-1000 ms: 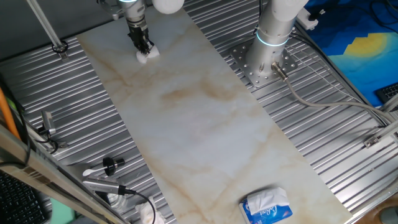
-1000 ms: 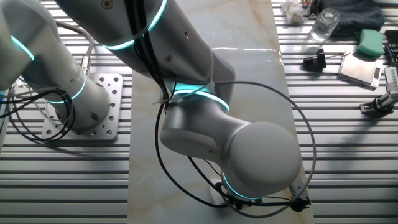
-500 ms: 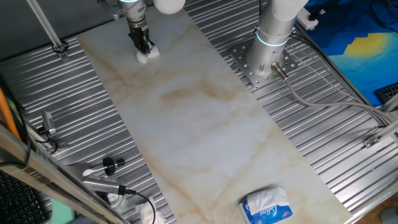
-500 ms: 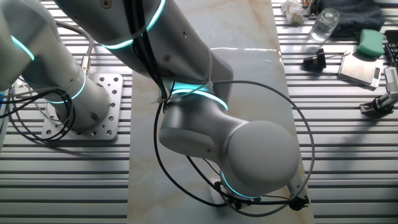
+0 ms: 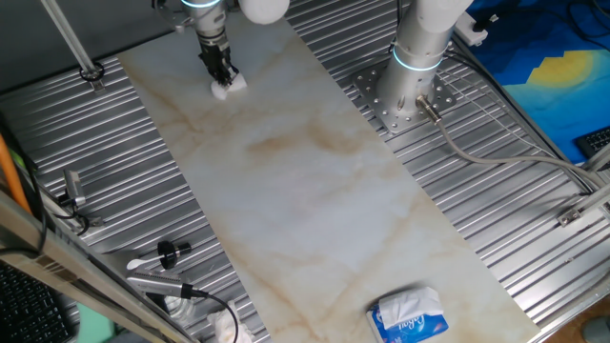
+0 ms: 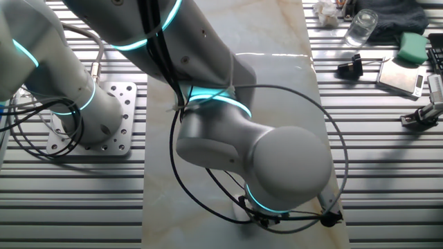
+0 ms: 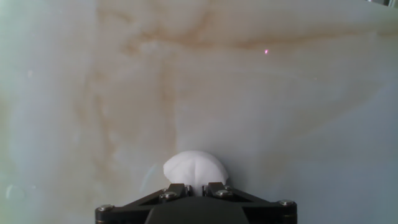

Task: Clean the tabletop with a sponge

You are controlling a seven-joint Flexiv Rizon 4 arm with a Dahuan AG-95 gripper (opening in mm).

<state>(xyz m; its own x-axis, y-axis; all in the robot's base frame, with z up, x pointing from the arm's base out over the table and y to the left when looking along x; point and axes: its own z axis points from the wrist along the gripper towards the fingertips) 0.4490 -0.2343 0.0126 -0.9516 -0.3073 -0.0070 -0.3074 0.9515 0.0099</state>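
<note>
End effector (image 5: 223, 78) pinches the sponge (image 5: 229, 87) tight, pressing it onto the tabletop (image 5: 315, 200).

Tabletop (image 5: 305, 181): long off-white marble-look slab with tan-brown veins, set on a ribbed grey metal surface (image 5: 496, 219). On the slab: sponge (image 5: 227, 86), white, pressed to the marble directly under the jaws at the far end; blue-and-white tissue pack (image 5: 408, 314), well apart from the jaws at the opposite end. Tan smudges (image 7: 161, 43) ahead of the jaws in the hand view.
</note>
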